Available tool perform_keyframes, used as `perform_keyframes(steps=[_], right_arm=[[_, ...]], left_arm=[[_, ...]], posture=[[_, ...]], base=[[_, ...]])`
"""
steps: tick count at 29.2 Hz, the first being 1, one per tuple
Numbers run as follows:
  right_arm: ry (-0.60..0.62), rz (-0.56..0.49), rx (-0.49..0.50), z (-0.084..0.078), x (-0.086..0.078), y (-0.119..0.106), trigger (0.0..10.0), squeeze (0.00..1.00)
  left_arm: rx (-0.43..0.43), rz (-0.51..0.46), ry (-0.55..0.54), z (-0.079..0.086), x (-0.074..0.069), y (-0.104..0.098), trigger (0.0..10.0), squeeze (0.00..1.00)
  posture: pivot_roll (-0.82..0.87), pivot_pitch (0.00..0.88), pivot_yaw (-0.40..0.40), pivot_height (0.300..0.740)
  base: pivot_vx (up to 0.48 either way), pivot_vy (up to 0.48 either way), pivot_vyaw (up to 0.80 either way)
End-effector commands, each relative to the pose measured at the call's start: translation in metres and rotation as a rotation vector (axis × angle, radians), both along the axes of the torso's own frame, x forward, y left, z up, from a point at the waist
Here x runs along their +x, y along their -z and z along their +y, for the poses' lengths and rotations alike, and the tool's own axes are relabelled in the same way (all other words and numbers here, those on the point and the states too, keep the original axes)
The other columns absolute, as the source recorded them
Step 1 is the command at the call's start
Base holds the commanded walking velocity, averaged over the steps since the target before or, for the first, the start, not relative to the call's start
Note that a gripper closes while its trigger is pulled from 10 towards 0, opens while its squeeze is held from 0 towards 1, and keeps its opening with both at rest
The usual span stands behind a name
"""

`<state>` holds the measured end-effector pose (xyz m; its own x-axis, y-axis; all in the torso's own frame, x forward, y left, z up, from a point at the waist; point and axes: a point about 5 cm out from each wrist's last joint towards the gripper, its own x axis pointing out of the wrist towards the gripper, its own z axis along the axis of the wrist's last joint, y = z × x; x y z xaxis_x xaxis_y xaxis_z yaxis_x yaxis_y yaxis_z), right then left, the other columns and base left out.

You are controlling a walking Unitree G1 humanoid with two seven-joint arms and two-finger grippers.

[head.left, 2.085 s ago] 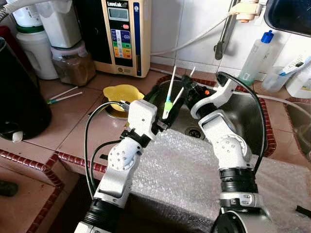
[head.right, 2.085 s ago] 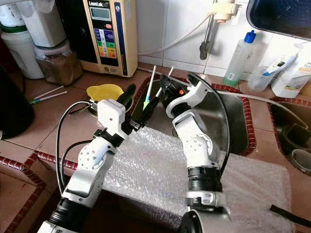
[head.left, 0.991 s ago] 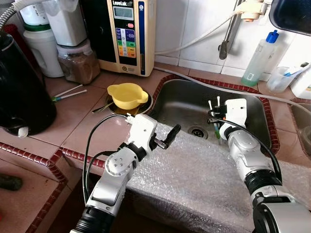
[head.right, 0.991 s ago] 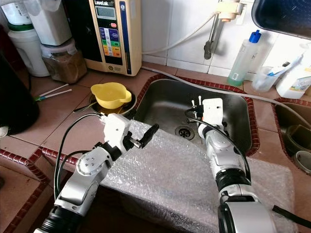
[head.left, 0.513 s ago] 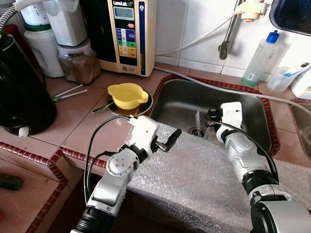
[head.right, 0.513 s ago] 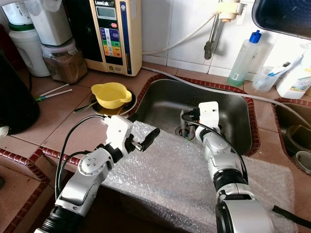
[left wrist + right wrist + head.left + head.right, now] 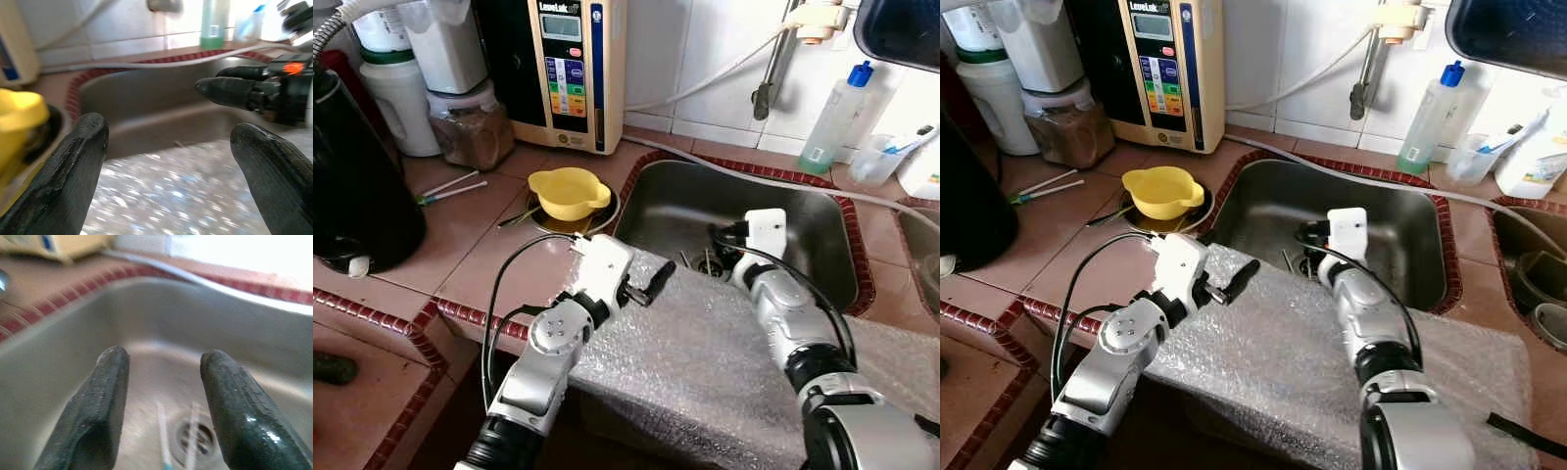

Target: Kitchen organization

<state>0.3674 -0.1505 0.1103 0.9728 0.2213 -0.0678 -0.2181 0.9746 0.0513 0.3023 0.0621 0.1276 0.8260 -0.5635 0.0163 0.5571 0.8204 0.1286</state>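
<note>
We see our right gripper [image 7: 164, 396] down inside the stainless steel sink [image 7: 813, 220], fingers spread apart and holding nothing. The two thin white sticks with green ends [image 7: 164, 440] lie on the sink floor by the round drain [image 7: 195, 438], just beyond and below our right fingertips, free of them. They are blurred, so we cannot tell exactly what they are.

Our left gripper [image 7: 168, 142] hovers over the far left part of the sheet of clear bubble wrap [image 7: 705, 362] that covers the sink's near edge, fingers wide apart and empty, pointing right towards the other gripper.

On the tiled counter left of the sink stands a yellow plastic funnel-like cup [image 7: 568, 191]. Farther left, another pair of thin white sticks [image 7: 450, 188] lies on the tiles. A cream water filter unit [image 7: 570, 69] stands against the far wall.
</note>
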Motion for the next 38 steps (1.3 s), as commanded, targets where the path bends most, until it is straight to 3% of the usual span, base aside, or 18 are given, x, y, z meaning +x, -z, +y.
perform_keyframes(steps=[1,9,13,24,30,31,33,34,35,36,37,38], right_arm=[[-0.071,-0.038,0.059,0.015,-0.001,-0.007,10.0,1.00],[-0.287,-0.117,0.089,0.067,-0.026,-0.014,10.0,1.00],[-0.353,-0.138,0.115,0.080,-0.043,-0.019,10.0,1.00],[-0.405,-0.106,0.092,0.082,-0.066,-0.017,10.0,1.00],[-0.448,-0.103,0.067,0.088,-0.074,-0.020,10.0,1.00],[-0.448,-0.102,0.066,0.088,-0.074,-0.021,10.0,1.00],[-0.450,-0.102,0.063,0.088,-0.074,-0.021,10.0,1.00],[-0.452,-0.104,0.061,0.088,-0.075,-0.021,10.0,1.00],[-0.456,-0.103,0.059,0.088,-0.076,-0.022,10.0,1.00],[-0.465,-0.101,0.057,0.089,-0.078,-0.023,10.0,0.91],[-0.477,-0.102,0.063,0.090,-0.080,-0.024,10.0,0.69],[-0.486,-0.103,0.068,0.091,-0.081,-0.025,10.0,0.69]], left_arm=[[0.006,-0.038,-0.089,0.010,0.009,-0.006,10.0,1.00],[-0.013,-0.008,-0.271,0.033,0.032,-0.011,10.0,1.00],[-0.010,0.002,-0.369,0.047,0.042,-0.011,10.0,1.00],[-0.066,0.051,-0.540,0.073,0.058,-0.012,10.0,1.00],[-0.086,0.038,-0.613,0.086,0.073,-0.025,10.0,1.00],[-0.095,0.046,-0.623,0.087,0.075,-0.025,10.0,0.62],[-0.126,0.073,-0.640,0.088,0.077,-0.025,10.0,0.62],[-0.136,0.102,-0.653,0.088,0.079,-0.024,10.0,0.00],[-0.152,0.127,-0.668,0.088,0.081,-0.024,10.0,0.00],[-0.195,0.175,-0.679,0.088,0.085,-0.024,10.0,0.00],[-0.229,0.197,-0.674,0.086,0.086,-0.024,10.0,0.00],[-0.251,0.211,-0.669,0.085,0.087,-0.024,10.0,0.00]], posture=[[0.09,0.000,-0.001,0.740],[0.08,0.000,0.000,0.740],[0.08,0.000,0.004,0.740],[0.06,0.000,0.002,0.740],[0.06,0.000,0.003,0.740],[0.06,0.000,0.004,0.740],[0.06,0.000,0.005,0.740],[0.06,0.000,0.008,0.740],[0.05,0.000,0.009,0.740],[0.05,0.000,0.009,0.740],[0.05,0.000,0.009,0.740],[0.05,0.000,0.009,0.740]], base=[[0.000,0.000,0.00],[0.000,0.000,0.00],[0.000,0.000,0.00],[0.000,0.000,0.00],[0.000,0.000,0.00],[0.000,0.000,0.00],[0.000,0.000,0.00],[0.000,0.000,0.00],[0.000,0.000,0.00],[0.000,0.000,0.00],[0.000,0.000,0.00],[0.000,0.000,0.00]])
